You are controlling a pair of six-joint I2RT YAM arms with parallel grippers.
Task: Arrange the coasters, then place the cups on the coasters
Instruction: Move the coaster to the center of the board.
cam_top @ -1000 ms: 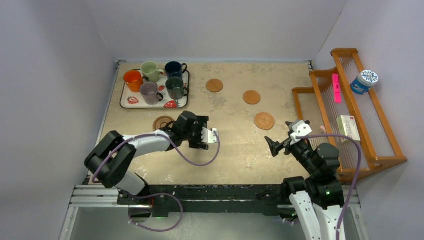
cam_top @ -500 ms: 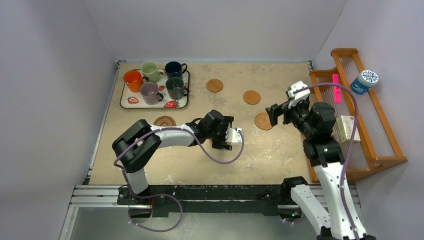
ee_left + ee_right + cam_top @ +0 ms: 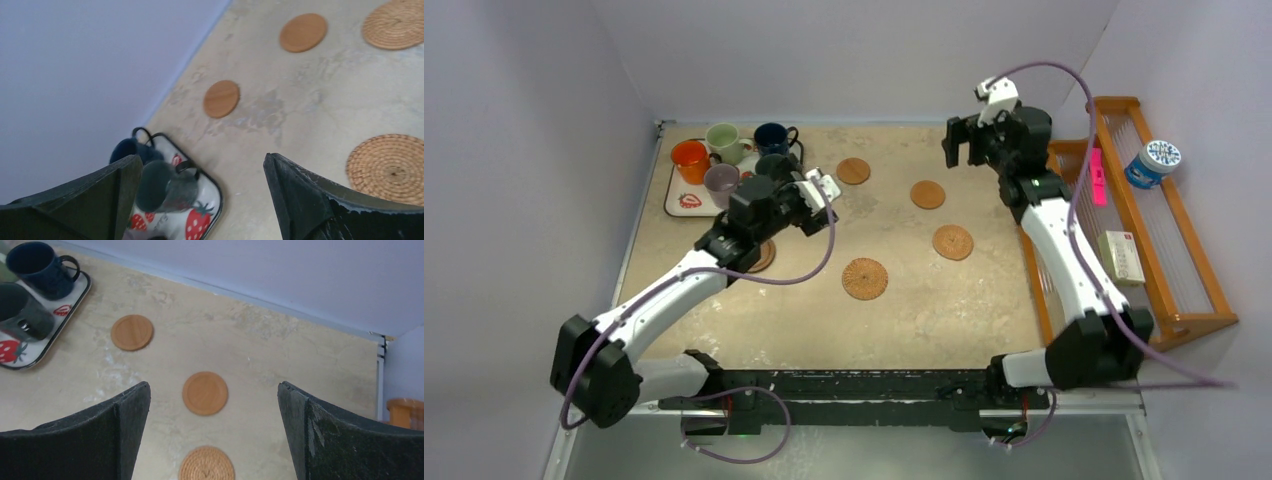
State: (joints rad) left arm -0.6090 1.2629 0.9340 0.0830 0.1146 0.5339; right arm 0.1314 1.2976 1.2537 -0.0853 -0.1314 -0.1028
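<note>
Pale lilac walls close in a mottled beige bench, with a wooden rack along its right edge. The job looks partly done. All five coasters lie on the bench, set out with gaps between them rather than in a tidy row, and none carries a cup. A plain tan coaster sits near the far edge, just right of the tray. A second plain coaster lies further right, and a woven coaster is nearer, toward the right edge. A second woven coaster lies about mid-bench. A dark ringed coaster sits just in front of the tray, half hidden under the left arm. The five cups all stand on the tray in the far left corner: an orange cup, a pale green cup, a navy cup, a mauve cup and a dark green cup. So I judge that the coasters are set out and every cup placement is yet to do. The left gripper hangs over the tray's near right corner by the dark green cup, jaws spread wide and holding nothing. The right gripper is high over the far edge, above the second plain coaster, also wide open and empty.
</note>
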